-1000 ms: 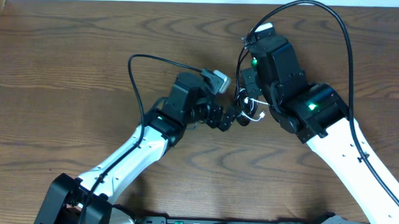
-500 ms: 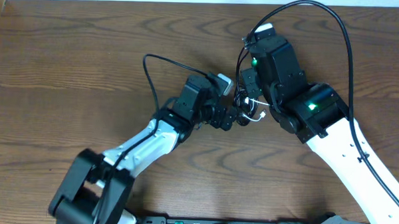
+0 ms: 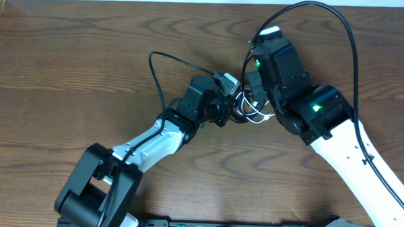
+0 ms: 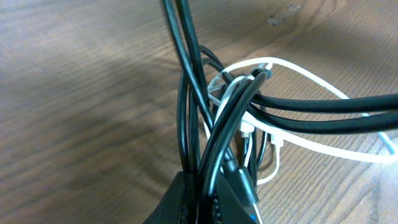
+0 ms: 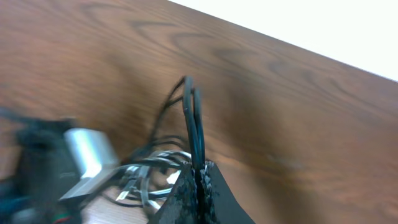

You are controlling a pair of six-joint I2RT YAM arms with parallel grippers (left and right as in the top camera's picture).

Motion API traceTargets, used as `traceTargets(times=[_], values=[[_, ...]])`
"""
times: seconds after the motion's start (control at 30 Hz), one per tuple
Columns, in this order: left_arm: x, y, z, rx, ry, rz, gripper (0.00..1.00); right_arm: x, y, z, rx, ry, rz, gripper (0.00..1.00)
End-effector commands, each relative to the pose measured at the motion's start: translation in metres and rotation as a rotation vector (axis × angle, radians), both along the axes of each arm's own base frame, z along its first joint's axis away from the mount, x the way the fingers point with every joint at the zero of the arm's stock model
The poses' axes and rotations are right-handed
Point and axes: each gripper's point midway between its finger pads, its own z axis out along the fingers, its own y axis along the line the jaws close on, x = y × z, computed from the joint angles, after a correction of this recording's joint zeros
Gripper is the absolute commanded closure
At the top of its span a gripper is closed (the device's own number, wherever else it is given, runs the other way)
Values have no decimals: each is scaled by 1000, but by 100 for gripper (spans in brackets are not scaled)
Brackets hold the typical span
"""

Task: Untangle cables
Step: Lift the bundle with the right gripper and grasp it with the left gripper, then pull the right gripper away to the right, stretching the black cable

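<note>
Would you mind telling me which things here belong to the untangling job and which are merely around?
Job: the cables, black and white strands tangled together; the left gripper and right gripper, each clamped on them.
Merely around: the arms' own thick black wires; the wooden table.

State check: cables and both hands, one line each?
cables: tangled, black and white strands crossing in one knot, held from both sides
left hand: shut on cables
right hand: shut on cables, black loop standing up from it
</note>
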Motion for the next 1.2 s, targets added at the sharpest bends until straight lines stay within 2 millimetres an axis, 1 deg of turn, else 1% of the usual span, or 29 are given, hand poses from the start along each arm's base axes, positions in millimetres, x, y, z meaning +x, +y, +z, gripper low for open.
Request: traceTargets(times=[0.0,0.07,0.1,0.13,0.2,0.3,0.43,0.6,0.67,0.77,0.9,1.0,1.1,1.17], values=[[16,15,49,6,-158,43,93,8,-43,15,-29,-71,-221,99],[22,34,75,9,-214,112,93,9,-61,14,-35,-70,-296,99],[24,46,88,16,-239,155,92,9,-70,13,-34,-66,-330,99],[24,55,97,24,-257,182,93,10,-78,12,-32,-61,-354,99],[23,80,117,62,-306,235,93,11,-93,11,-20,-55,-408,99],[18,117,140,116,-356,318,93,14,-117,9,-19,-48,-477,99],[10,155,158,140,-368,409,93,14,-140,8,-26,-40,-537,99],[4,191,167,154,-366,495,92,12,-163,6,-37,-25,-596,99],[5,198,168,158,-365,515,92,10,-172,6,-52,-25,-625,99],[6,205,168,161,-364,533,93,5,-192,10,-93,-45,-706,99],[6,205,168,160,-364,534,93,2,-201,9,-105,-39,-730,99],[6,205,168,160,-365,535,93,0,-209,13,-125,-61,-775,99],[6,205,168,160,-366,535,93,-16,-234,24,-186,-130,-936,99],[6,205,168,160,-367,535,92,-26,-247,28,-208,-155,-1015,99]])
